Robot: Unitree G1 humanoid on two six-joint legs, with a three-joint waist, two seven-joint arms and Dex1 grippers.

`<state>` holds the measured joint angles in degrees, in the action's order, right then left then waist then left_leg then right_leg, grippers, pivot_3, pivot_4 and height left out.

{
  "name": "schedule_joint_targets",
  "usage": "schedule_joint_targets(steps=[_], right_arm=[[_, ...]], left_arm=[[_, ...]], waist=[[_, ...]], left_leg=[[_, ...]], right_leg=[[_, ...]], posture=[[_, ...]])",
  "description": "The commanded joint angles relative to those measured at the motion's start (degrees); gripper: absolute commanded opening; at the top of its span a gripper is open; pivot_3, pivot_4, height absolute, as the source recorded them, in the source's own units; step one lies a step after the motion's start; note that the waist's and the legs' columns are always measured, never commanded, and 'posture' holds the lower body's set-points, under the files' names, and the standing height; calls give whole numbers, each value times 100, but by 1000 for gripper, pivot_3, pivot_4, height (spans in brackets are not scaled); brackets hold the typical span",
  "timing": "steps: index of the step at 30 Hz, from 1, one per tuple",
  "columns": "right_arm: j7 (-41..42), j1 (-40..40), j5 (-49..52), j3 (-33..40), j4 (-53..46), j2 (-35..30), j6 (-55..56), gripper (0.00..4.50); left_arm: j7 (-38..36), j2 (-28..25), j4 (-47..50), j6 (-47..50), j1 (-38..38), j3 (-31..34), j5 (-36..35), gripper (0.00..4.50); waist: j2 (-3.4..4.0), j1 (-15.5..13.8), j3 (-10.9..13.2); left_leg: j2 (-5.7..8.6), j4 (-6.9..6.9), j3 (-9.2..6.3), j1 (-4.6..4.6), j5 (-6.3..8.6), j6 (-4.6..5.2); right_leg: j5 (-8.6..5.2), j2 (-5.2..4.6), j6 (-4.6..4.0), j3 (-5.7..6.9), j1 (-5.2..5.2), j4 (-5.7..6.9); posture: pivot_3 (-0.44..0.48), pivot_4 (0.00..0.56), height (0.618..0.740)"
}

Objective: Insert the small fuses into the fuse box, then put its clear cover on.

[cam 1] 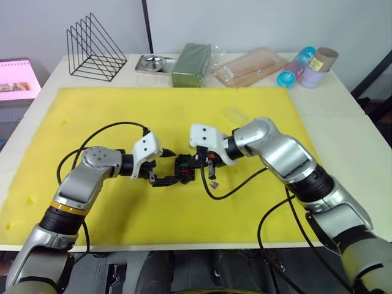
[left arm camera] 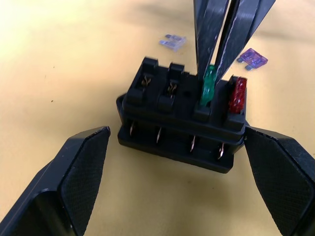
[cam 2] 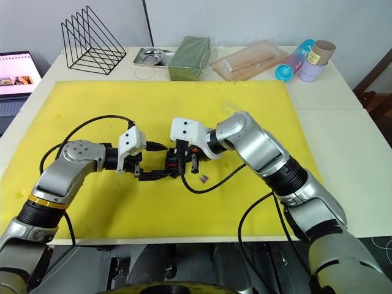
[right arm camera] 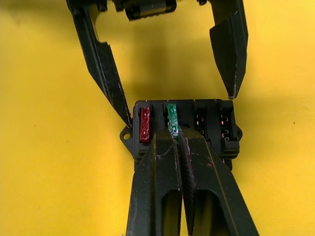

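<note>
Both tools meet at the middle of the yellow mat (cam 1: 122,110) on the counter (cam 1: 343,122): the left tool (left arm camera: 177,182) is spread wide around the black fuse box (left arm camera: 179,125) without gripping it, while the right tool (right arm camera: 178,142) is pinching the green fuse (left arm camera: 208,88) into its slot. Beside it the red fuse (left arm camera: 237,96) is already seated, so two slots remain empty. Two greyish-purple fuses (left arm camera: 173,42) lie loose just beyond the box, and the clear cover (cam 1: 235,114) waits at two o'clock.

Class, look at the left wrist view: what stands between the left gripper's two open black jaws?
The black rectangular plastic fuse box, in the left wrist view.
</note>
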<state>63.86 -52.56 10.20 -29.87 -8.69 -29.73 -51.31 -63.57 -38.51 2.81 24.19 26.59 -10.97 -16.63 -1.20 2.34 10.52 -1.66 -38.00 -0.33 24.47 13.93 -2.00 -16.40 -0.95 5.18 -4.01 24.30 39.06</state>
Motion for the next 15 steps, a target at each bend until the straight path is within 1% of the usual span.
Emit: schedule_joint_targets(steps=[1, 9, 15], right_arm=[[10, -241, 182, 311, -205, 2, -111, 0], [-31, -241, 259, 308, -307, -55, -243, 0], [-207, -79, 309, 189, -405, 16, -409, 0]], left_arm=[[-6, -8, 80, -135, 50, 95, 24, 4465], [7, 24, 122, -150, 25, 84, 35, 4465], [33, 32, 131, -172, 11, 97, 43, 4465]], waist=[[0, 0, 0], [0, 2, 0], [0, 2, 0]], left_leg=[[0, 0, 0, 0, 0, 0], [0, 0, 1, 0, 0, 0], [0, 0, 0, 0, 0, 0]], right_leg=[[0, 0, 0, 0, 0, 0], [0, 0, 0, 0, 0, 0], [0, 0, 0, 0, 0, 0]], posture=[[0, 150, 740], [0, 150, 740], [0, 150, 740]])
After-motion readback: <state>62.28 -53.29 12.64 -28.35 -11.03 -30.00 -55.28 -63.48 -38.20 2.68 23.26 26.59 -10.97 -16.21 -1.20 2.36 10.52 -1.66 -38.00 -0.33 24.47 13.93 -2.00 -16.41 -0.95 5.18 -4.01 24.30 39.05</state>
